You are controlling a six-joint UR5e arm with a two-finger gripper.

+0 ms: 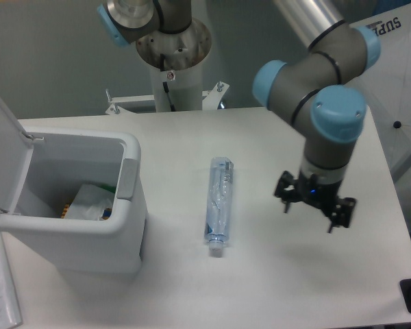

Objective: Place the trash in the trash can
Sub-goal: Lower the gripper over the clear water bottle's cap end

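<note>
The bottle lies flat on the white table near its middle, long axis running roughly front to back, with its pale cap end toward the near edge and its bluish, somewhat crushed body pointing away. To its left, apart from it, stands the white trash can with its lid swung up and back on the left side and a grey latch tab on the wall that faces the bottle. Inside the can sits a crumpled wrapper; a bit of green shows at its upper edge, though the print is too small to read and other scraps beside it cannot be made out. To the right of the bottle, well clear of it, the gripper hangs above the table, pointing down, its two black fingers spread apart with nothing between them. A small blue light glows on its body, and its shadow falls on the table just below.
</note>
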